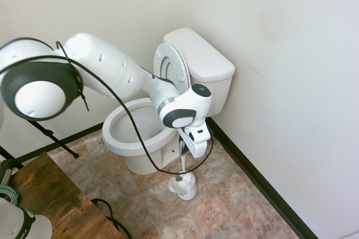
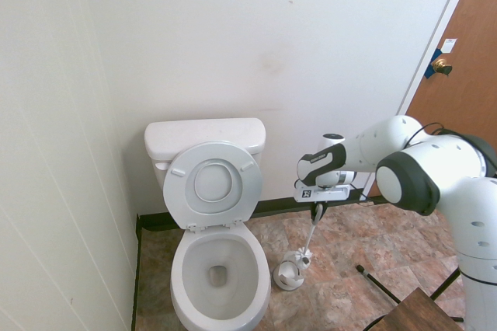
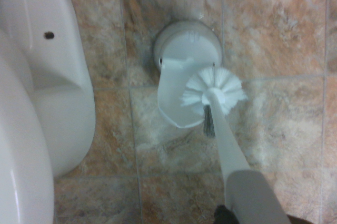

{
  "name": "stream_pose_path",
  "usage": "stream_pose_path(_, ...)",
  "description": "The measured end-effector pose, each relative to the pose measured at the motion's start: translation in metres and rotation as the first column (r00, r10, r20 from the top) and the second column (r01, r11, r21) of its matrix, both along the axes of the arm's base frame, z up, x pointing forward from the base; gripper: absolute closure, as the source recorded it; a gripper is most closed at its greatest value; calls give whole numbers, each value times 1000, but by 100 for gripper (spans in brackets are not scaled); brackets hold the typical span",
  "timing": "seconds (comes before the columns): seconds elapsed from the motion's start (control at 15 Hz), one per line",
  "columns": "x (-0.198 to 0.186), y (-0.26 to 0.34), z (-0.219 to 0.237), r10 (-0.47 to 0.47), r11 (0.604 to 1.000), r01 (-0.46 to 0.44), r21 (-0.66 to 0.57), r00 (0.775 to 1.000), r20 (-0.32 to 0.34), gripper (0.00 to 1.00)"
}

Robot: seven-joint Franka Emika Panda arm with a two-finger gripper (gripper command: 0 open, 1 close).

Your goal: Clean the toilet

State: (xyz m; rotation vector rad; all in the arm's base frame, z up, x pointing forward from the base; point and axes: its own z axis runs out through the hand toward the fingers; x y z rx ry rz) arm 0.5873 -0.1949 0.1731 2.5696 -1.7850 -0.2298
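Note:
The white toilet (image 1: pixel 130 138) stands against the wall with its seat and lid (image 1: pixel 170 72) raised against the tank (image 1: pixel 203 59); its bowl (image 2: pixel 220 269) is open. My gripper (image 1: pixel 187 150) hangs to the right of the bowl, shut on the handle of a white toilet brush (image 2: pixel 309 239). The bristle head (image 3: pixel 213 91) hovers just above the small white brush holder (image 3: pixel 185 56) on the floor and is out of it. In the wrist view the toilet's base (image 3: pixel 50 82) lies beside the holder.
A wall runs close behind the holder, with a black baseboard (image 1: pixel 255 180) along it. A brown door (image 2: pixel 466 82) stands at the far side. A wooden table corner (image 1: pixel 47 197) sits near the arm's base. The floor is brown tile (image 3: pixel 274 19).

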Motion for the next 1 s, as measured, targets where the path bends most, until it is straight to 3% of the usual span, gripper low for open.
stream_pose_path(0.6, -40, 111, 186, 103, 994, -97, -54, 985, 141, 100)
stream_pose_path(0.8, -37, 180, 211, 171, 985, -163, -58, 971, 169, 100)
stream_pose_path(1.0, -38, 242, 208, 233, 972, -228, -51, 958, 169, 100)
